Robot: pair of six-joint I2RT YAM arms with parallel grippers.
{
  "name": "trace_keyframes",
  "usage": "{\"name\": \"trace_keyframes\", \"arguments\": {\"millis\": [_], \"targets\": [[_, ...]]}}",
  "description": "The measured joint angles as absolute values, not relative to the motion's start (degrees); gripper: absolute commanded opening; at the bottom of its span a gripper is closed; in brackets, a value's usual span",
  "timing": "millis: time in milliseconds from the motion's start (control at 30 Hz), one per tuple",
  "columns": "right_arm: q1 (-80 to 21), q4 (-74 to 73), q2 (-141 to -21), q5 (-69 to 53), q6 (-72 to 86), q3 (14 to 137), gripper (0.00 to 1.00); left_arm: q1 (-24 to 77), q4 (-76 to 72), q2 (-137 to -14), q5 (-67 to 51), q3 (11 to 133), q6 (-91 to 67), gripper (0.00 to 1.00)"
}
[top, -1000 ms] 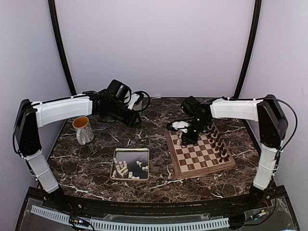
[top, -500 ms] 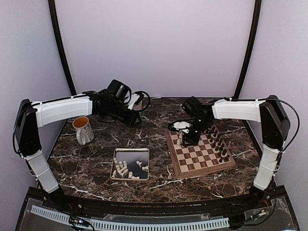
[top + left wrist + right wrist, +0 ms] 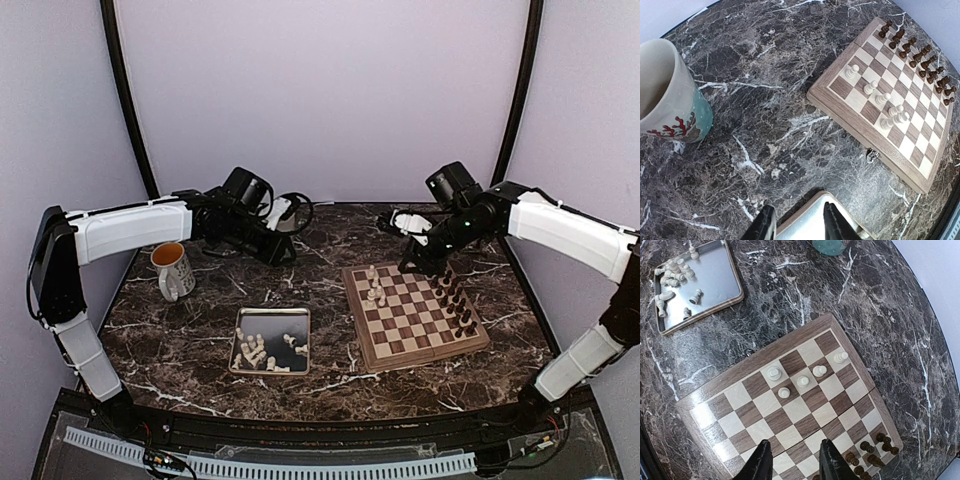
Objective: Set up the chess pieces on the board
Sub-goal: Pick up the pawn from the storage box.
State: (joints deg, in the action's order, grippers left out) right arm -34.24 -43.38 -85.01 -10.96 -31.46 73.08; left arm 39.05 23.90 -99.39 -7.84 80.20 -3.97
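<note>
1 high wide view, 2 closer wrist views looking down, all showing the board (image 3: pixel 405 335)

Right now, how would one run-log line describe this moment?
left gripper: open, empty | right gripper: open, over board | chess pieces: some on board, others in tray

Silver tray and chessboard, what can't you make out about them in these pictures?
- Cream-white chess pieces in the rectangular silver metal tray: too small in the top view to count or name; the right wrist view's top edge clips the tray.
- Square wooden chessboard: in the right wrist view, the bottom edge and the right claw hide part of it.
- Dark brown chess pieces: in the right wrist view, the bottom edge cuts them off.
</note>
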Motion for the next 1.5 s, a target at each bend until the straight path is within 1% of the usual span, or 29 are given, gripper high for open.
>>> {"name": "trace_keyframes", "arguments": {"millis": [133, 367, 433, 633, 733, 900, 1200, 1500], "targets": [[-34.5, -43.8, -82.8, -12.7, -32.1, 72.6, 0.33, 39.3, 25.4, -98.8, -8.5, 78.9, -8.0, 0.31], [-34.5, -39.3, -77.9, -15.5, -32.3, 64.0, 0.32, 41.6, 24.8, -89.8, -7.2, 63.4, -26.8, 0.31], [-34.5, -38.1, -78.5, -16.2, -32.2, 61.5, 0.32, 43.8, 24.8, -89.9, -6.3, 62.4, -30.8, 0.31], [-34.5, -34.7, -79.7, -18.4, -32.1, 57.4, 0.32, 50.9, 25.5, -97.4, -3.3, 65.2, -43.1, 0.31], [-34.5, -32.8, -79.7, -18.8, -32.1, 56.3, 0.32, 52.4, 26.7, -101.8, -2.2, 66.5, -48.8, 0.31], [-34.5, -31.6, -79.4, -19.3, -32.1, 54.8, 0.33, 53.5, 30.7, -105.6, 0.7, 70.4, -55.2, 0.31], [-34.5, -31.0, -79.2, -19.6, -32.2, 54.5, 0.33, 53.6, 35.1, -109.7, 2.1, 75.9, -58.7, 0.30], [-34.5, -30.8, -79.2, -19.5, -32.4, 54.1, 0.33, 53.6, 39.5, -110.8, 2.7, 77.2, -59.3, 0.30]]}}
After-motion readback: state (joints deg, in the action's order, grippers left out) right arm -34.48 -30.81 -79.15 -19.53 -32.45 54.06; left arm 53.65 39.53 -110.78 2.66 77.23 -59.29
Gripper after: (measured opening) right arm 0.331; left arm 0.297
